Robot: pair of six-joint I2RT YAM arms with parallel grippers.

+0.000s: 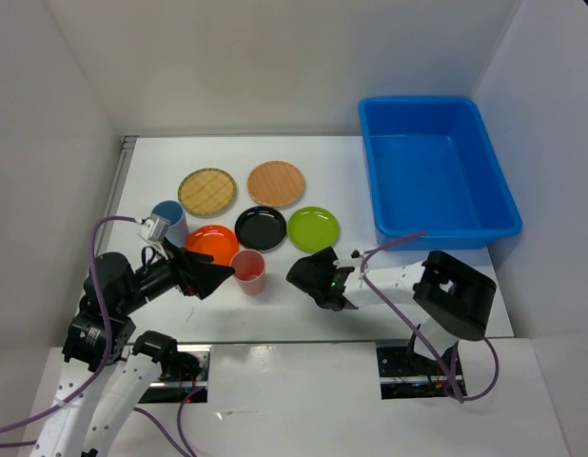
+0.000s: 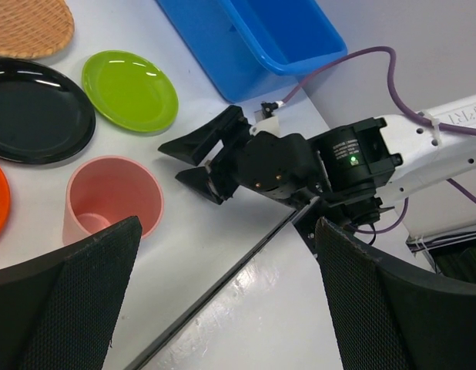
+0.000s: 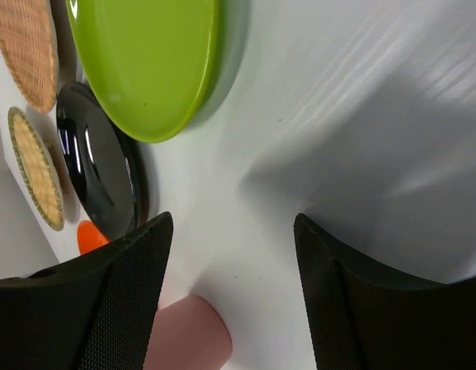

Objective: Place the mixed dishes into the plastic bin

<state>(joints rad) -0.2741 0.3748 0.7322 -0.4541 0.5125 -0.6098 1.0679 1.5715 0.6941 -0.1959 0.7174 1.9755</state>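
Seven dishes are being counted on the white surface (image 1: 346, 195): five plates and two cups.

Plates, far row: left woven plate (image 1: 206, 191) and right woven plate (image 1: 275, 183), both tan. Nearer row, side by side: orange plate (image 1: 208, 243), black plate (image 1: 261, 228), lime green plate (image 1: 313, 228).

Cups: one pink cup (image 1: 248, 272), upright, in front of the black plate; one blue cup (image 1: 169, 223), left of the orange plate, behind the left arm (image 1: 132, 281).

One blue bin (image 1: 437, 171) is being seen at the far right, holding no dish, apart from the plates.

Left jaws are being held wide apart, nothing between them, just left of the pink cup. Right jaws are being held apart too, unladen, just on the near side of the lime green plate.

Only by the top view is the blue cup being shown. Most clearly by the left wrist view is a green light (image 2: 352, 160) on the right arm's wrist being shown. By the right wrist view the lime green plate's rim is being shown close up.
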